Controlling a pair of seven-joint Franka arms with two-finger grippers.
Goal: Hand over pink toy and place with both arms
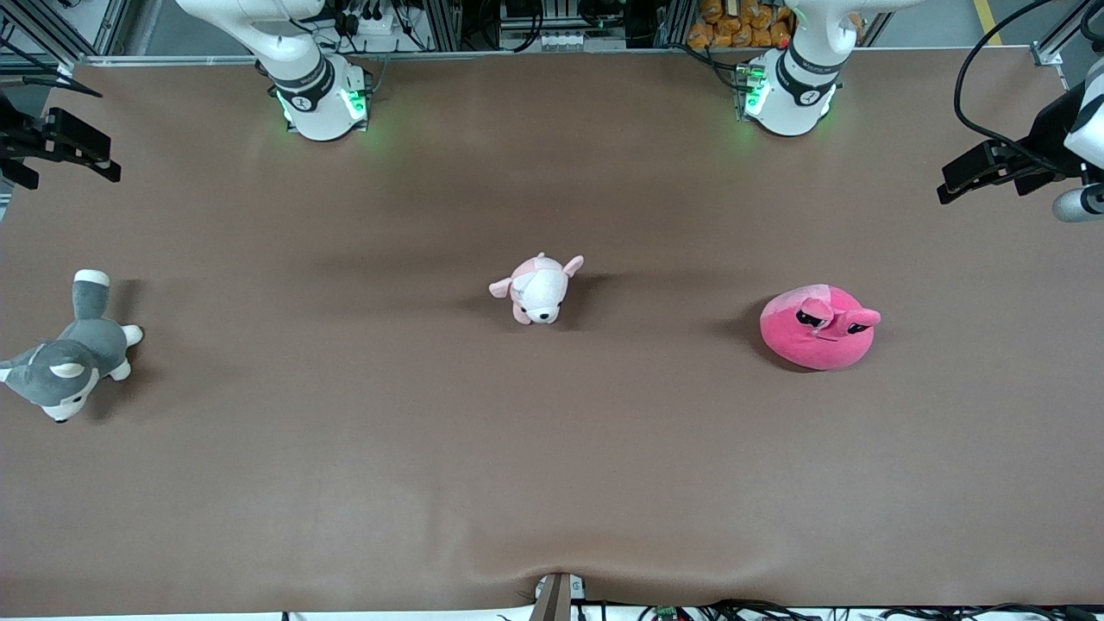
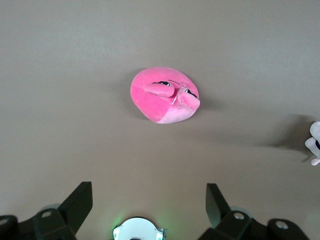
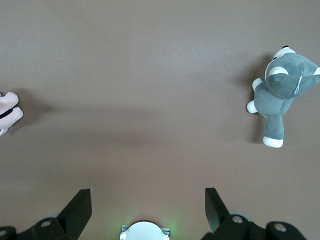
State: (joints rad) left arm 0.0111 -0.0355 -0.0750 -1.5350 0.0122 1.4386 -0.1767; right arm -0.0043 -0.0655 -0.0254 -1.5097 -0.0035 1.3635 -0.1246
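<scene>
The pink toy [image 1: 818, 328], a hot-pink round plush with two dark half-lidded eyes, lies on the brown table toward the left arm's end. It also shows in the left wrist view [image 2: 162, 95], well clear of the fingers. My left gripper [image 1: 956, 183] hangs open and empty, high over the left arm's end of the table; its fingers [image 2: 80, 202] stand wide apart. My right gripper [image 1: 76, 162] hangs open and empty, high over the right arm's end of the table, its fingers [image 3: 80, 205] wide apart over bare table.
A pale pink-and-white puppy plush [image 1: 536, 289] lies mid-table. A grey-and-white husky plush [image 1: 73, 349] lies at the right arm's end, also in the right wrist view [image 3: 282, 92]. The two arm bases [image 1: 319, 95] [image 1: 789, 90] stand at the table's edge farthest from the front camera.
</scene>
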